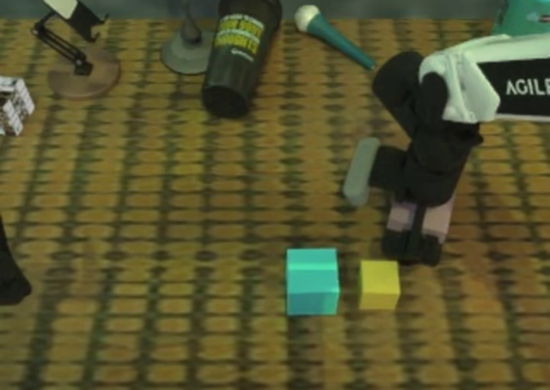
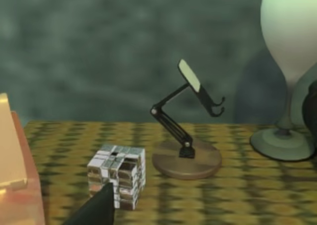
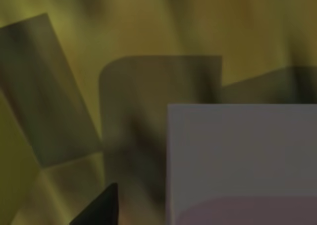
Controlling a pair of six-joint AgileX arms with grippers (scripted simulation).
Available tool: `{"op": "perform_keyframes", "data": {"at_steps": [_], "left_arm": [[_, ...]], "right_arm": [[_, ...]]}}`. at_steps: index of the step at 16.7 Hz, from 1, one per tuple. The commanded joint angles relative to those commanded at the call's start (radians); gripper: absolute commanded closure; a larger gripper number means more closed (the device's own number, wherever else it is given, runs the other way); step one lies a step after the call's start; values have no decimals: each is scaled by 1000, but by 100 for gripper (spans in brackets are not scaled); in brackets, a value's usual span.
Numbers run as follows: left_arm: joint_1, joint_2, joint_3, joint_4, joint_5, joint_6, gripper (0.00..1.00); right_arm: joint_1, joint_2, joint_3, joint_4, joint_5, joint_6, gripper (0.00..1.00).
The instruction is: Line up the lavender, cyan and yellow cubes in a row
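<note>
two cubes already in row: cyan cube point(image 1: 312, 280), yellow cube point(image 1: 379, 284). right gripper point(image 1: 412, 246) over lavender cube point(image 3: 242, 160); should pinch it, then lower it just beside yellow, edges parallel. left gripper point(image 1: 10, 278) parked, fingers impossible to tell.

lavender cube point(image 1: 421, 216) mostly hidden under right arm, teal container point(image 1: 526, 5) cut off at edge, left gripper point(image 1: 10, 278) perhaps barely visible

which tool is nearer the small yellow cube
Right. The right tool hangs just beside the small matte yellow cube, toward the table's far side. The left tool sits at the table's left edge, far away.
</note>
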Motion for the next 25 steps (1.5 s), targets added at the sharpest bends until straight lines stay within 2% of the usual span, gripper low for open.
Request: {"op": "perform_keyframes", "data": {"at_steps": [10, 20, 25], "left_arm": [[0, 0, 0, 0, 0, 0, 0], [0, 0, 0, 0, 0, 0, 0], [0, 0, 0, 0, 0, 0, 0]], "right_arm": [[0, 0, 0, 0, 0, 0, 98], [-1, -11, 3, -11, -2, 3, 100], [4, -66, 89, -162, -3, 1, 100]]}}
